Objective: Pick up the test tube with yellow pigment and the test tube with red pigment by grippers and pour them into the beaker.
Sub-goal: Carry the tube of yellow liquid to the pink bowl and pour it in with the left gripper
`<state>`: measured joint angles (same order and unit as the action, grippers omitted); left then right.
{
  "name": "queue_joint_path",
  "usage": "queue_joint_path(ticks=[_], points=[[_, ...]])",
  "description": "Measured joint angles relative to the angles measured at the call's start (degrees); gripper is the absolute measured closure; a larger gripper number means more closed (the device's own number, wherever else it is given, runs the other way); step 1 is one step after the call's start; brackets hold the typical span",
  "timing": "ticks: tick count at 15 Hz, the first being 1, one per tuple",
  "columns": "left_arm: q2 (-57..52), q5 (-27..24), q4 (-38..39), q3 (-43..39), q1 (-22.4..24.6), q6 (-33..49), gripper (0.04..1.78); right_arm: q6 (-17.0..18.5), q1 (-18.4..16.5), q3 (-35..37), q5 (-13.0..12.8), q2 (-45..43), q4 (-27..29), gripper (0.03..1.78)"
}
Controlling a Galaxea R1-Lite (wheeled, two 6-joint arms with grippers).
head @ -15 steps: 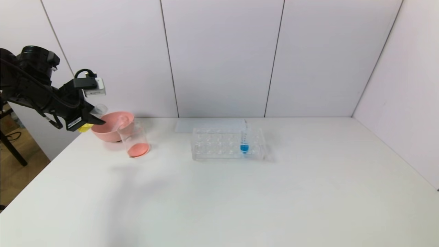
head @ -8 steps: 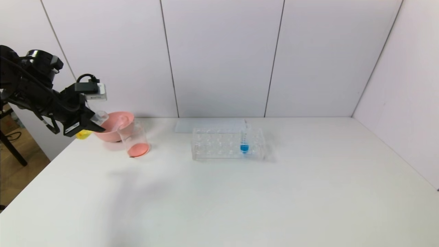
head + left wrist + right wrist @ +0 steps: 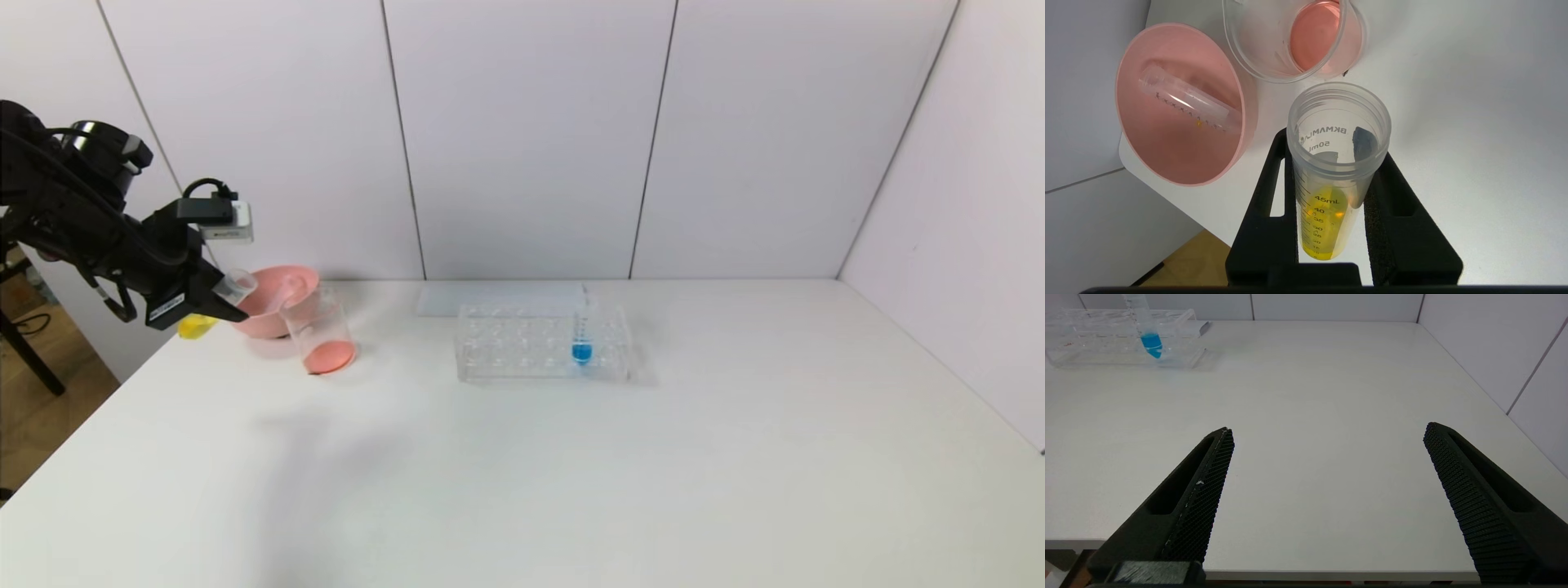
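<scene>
The left gripper point(image 3: 1331, 228) hangs beside the pink bowl point(image 3: 273, 302), its fingers point(image 3: 1267, 212) pinching the test tube with yellow pigment point(image 3: 1331, 192), mouth tilted toward the beaker point(image 3: 320, 331). The beaker, holding pinkish-red liquid, touches the bowl, and an emptied tube point(image 3: 1188, 104) lies inside the bowl. The right gripper point(image 3: 1327, 498) hovers well apart from the bowl, fingers spread wide.

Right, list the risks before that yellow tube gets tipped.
1. The left gripper holds the clear test tube with yellow liquid short of the clear beaker holding reddish liquid; tipping now could spill onto the white table.
2. The pink bowl sits close beside the beaker, so the pour may land there.
</scene>
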<state>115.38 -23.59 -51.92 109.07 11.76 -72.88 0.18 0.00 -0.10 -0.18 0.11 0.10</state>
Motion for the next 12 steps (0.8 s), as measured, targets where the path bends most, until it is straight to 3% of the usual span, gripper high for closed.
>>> queue_joint_path(ticks=[5, 12], points=[[0.3, 0.0, -5.5, 2.1, -0.2, -0.6, 1.35, 0.0, 0.0, 0.0, 0.0, 0.0, 0.0, 0.11], [1.0, 0.2, -6.7, 3.3, -1.1, -1.8, 1.35, 0.0, 0.0, 0.0, 0.0, 0.0, 0.0, 0.11]])
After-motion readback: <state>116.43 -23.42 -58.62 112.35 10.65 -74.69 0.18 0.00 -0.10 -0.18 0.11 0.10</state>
